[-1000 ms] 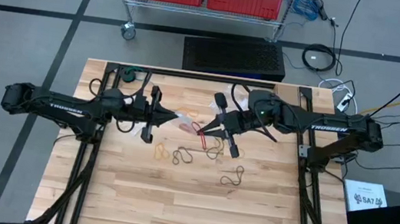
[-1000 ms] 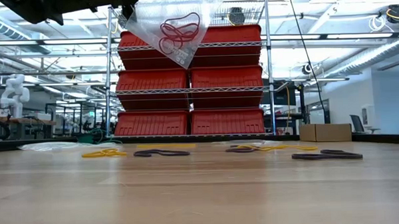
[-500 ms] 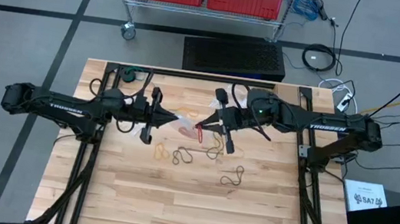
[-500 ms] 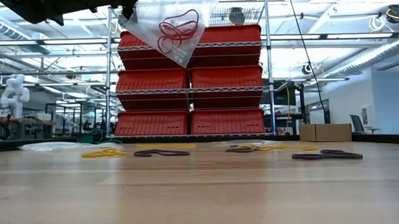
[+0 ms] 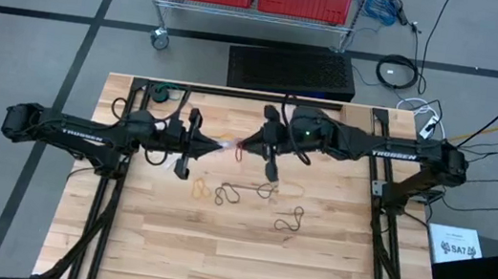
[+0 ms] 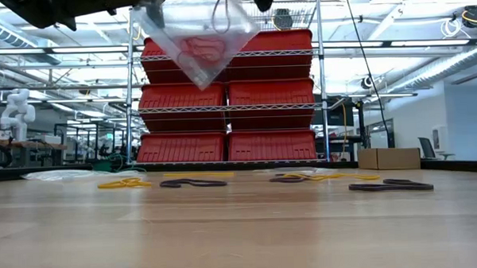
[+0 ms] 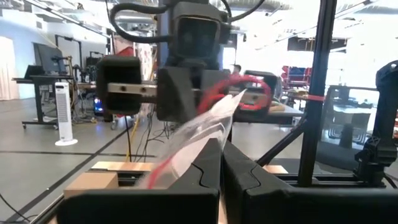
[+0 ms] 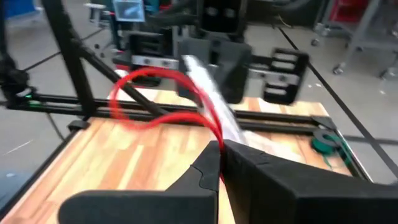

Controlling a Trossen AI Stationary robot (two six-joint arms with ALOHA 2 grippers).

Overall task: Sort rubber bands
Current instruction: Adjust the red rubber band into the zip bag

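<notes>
My left gripper (image 5: 197,144) is shut on a clear plastic bag (image 5: 219,144) held above the table's middle. The bag (image 6: 197,41) has red rubber bands (image 6: 200,50) inside it. My right gripper (image 5: 248,146) faces it from the table's right, at the bag's mouth, and is shut on a red rubber band (image 8: 155,93). Tan bands (image 5: 199,188) and black bands (image 5: 228,195) lie flat on the wood nearer the table's near edge, with one more black band (image 5: 289,220) to their right. My left gripper pinches the bag's edge (image 7: 208,134) between its two fingers, coming level from the table's left. The bag is lifted clear and sags below the fingers in the low view. My right gripper pinches the red band at one end (image 8: 214,134) between its fingertips (image 8: 208,158), coming from the table's right. The loop stands out ahead of the fingers toward the bag, clear of the table.
A second clear bag (image 6: 61,174) lies flat at the table's far left. Tan bands (image 6: 125,183) and black bands (image 6: 191,182) lie scattered across the middle of the table. The table's near half is bare wood (image 5: 214,260).
My right gripper has moved toward the table's left and far edge, carrying the red band up to the bag's mouth. The bag has swung and turned in the left gripper's hold, so its lower corner now hangs further to the left in the low view.
</notes>
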